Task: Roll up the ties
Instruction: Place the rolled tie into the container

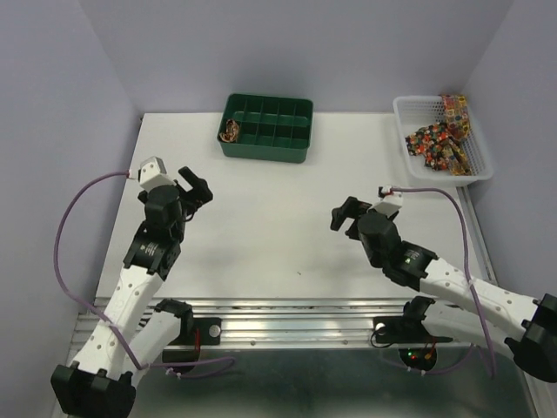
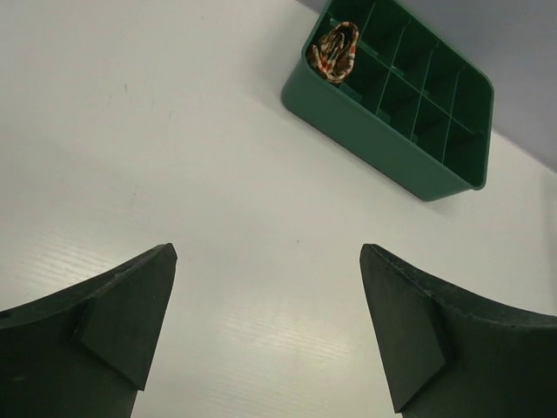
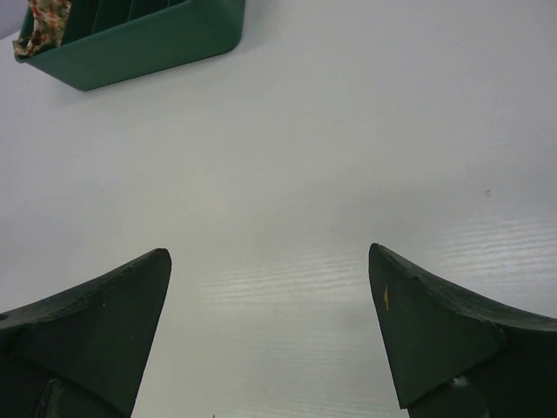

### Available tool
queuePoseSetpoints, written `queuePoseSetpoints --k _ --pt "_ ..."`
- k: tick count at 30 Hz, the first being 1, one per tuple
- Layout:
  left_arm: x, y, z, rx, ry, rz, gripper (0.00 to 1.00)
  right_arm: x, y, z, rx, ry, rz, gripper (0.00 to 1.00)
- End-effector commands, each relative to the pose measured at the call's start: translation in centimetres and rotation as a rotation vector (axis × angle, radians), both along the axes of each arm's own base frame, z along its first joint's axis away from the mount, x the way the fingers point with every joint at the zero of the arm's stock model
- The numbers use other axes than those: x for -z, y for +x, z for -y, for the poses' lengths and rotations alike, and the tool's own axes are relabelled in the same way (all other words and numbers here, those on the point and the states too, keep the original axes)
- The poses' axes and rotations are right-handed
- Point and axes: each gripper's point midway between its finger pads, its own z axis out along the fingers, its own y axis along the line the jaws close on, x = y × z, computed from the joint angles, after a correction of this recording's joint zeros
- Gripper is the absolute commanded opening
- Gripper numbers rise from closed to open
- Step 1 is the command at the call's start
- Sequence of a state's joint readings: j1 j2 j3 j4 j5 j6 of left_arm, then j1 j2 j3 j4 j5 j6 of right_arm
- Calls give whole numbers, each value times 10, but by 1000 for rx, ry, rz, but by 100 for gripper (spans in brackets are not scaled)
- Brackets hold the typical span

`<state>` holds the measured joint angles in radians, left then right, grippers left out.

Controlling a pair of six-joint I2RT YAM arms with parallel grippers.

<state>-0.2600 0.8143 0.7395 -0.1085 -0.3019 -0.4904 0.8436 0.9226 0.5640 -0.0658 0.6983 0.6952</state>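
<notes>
One rolled tie (image 1: 231,131) with a brown, tan and red print sits in the near-left compartment of the green tray (image 1: 277,152); the left wrist view shows this rolled tie (image 2: 336,50) at the tray's corner (image 2: 305,83), and the right wrist view catches its edge (image 3: 43,24). More ties (image 1: 439,139) lie bunched in the white mesh basket (image 1: 409,109) at the back right. My left gripper (image 1: 197,190) hangs open over bare table on the left, its jaws (image 2: 268,252) wide with nothing between. My right gripper (image 1: 341,216) is open too, empty (image 3: 270,252), over the table's middle right.
The green tray stands at the back centre, its other compartments (image 2: 435,113) holding nothing. Grey walls close in the table at the back and sides. A metal rail (image 1: 296,309) runs along the near edge by the arm bases. Purple cables (image 1: 65,226) loop off both wrists.
</notes>
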Motion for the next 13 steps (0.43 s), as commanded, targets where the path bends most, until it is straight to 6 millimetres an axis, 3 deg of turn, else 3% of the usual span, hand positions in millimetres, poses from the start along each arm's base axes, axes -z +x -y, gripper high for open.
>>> queuePoseSetpoints --k 1,13 --pt "-37 -9 -8 -59 -95 149 99 -22 1 13 78 65 42 100" --pt "-28 -11 -7 -61 -97 104 99 -34 -12 25 70 139 89 100"
